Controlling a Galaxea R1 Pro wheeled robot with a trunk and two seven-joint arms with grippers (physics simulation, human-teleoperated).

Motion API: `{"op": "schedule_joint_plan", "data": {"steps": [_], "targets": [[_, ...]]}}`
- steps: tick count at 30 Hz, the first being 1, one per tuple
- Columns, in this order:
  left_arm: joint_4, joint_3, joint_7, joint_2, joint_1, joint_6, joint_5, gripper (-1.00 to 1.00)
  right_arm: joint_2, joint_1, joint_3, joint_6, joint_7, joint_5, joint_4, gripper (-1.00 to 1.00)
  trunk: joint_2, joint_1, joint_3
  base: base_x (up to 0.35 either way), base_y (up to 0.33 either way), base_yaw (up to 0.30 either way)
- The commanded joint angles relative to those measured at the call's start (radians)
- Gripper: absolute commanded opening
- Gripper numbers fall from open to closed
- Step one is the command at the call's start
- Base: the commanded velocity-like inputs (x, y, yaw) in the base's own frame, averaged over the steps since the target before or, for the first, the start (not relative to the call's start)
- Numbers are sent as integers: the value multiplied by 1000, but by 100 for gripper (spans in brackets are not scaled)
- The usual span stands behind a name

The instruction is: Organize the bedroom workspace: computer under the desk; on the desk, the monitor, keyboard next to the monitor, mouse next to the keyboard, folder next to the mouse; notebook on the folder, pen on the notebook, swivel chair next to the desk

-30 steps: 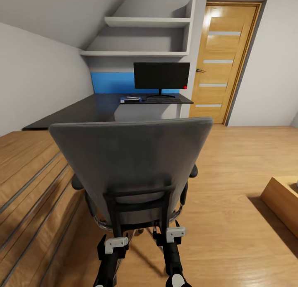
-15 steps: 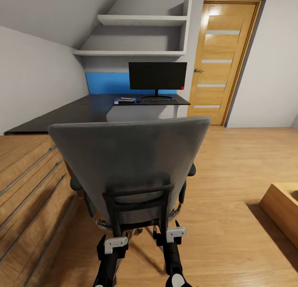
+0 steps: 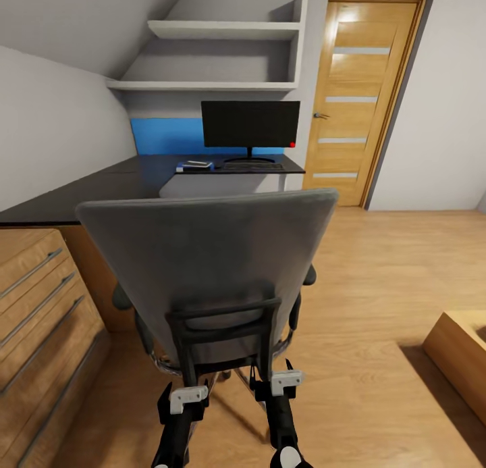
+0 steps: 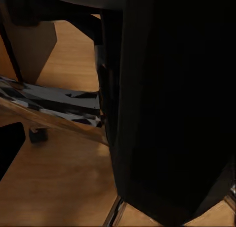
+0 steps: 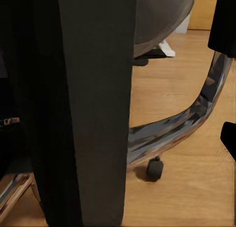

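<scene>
The swivel chair (image 3: 209, 279) is held from behind at its black back frame by the left gripper (image 3: 183, 387) and right gripper (image 3: 275, 379), well short of the desk (image 3: 121, 184). Whether either is clamped cannot be told. If pushed off-line, the chair could be driven into the wooden drawer cabinet (image 3: 40, 319) or twisted free on its casters.

A broad black upright of the swivel chair (image 4: 167, 104) stands very close to the lens. Beside it, a chrome leg of the chair's base (image 4: 54, 101) and a small black caster (image 4: 38, 134) sit over the wooden floor (image 4: 54, 183).
</scene>
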State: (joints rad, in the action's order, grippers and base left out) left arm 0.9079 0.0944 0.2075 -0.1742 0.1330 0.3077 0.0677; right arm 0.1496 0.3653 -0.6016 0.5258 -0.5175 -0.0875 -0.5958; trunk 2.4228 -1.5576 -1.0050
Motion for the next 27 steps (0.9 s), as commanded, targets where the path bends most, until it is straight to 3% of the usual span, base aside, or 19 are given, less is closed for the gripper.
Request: {"op": "schedule_joint_plan", "data": {"steps": [1, 27], "targets": [[-1, 7, 3, 0, 0, -2, 20, 100, -1, 1, -7, 5, -6, -9, 1, 100, 0, 0, -1, 204, -177, 0], [-1, 7, 1, 0, 0, -2, 20, 100, -1, 1, -7, 5, -6, -9, 1, 100, 0, 0, -1, 203, -159, 0]]}}
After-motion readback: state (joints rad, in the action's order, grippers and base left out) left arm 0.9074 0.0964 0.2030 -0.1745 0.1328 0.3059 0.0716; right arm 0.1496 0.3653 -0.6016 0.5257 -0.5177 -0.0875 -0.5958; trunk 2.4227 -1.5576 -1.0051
